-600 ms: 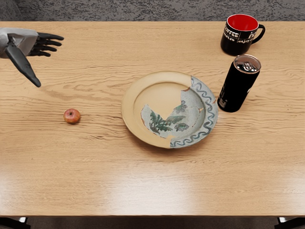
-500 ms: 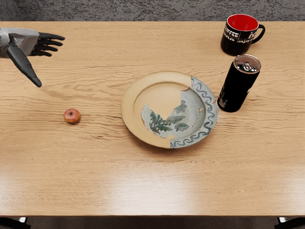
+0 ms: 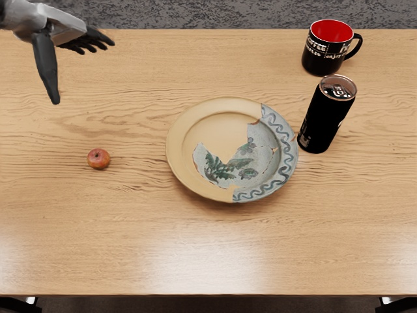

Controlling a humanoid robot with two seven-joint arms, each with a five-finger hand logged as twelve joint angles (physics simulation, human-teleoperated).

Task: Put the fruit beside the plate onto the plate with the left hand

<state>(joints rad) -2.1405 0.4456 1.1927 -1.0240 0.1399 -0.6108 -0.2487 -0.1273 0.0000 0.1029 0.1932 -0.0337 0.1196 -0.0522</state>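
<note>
Apple point(image 3: 98, 158) left of plate point(image 3: 195, 124), apart.

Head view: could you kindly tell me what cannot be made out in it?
All in the head view:
left hand: arm cut off by the top-left corner.
right hand: beyond the frame.
mug: lettering too small to read.
black can: side print too small, dark.
apple: stem too small to tell.

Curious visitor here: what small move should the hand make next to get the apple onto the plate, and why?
Probably lower the left hand toward the apple. The hand is open and empty near the far left corner of the table; the apple lies apart from it, left of the plate.
</note>
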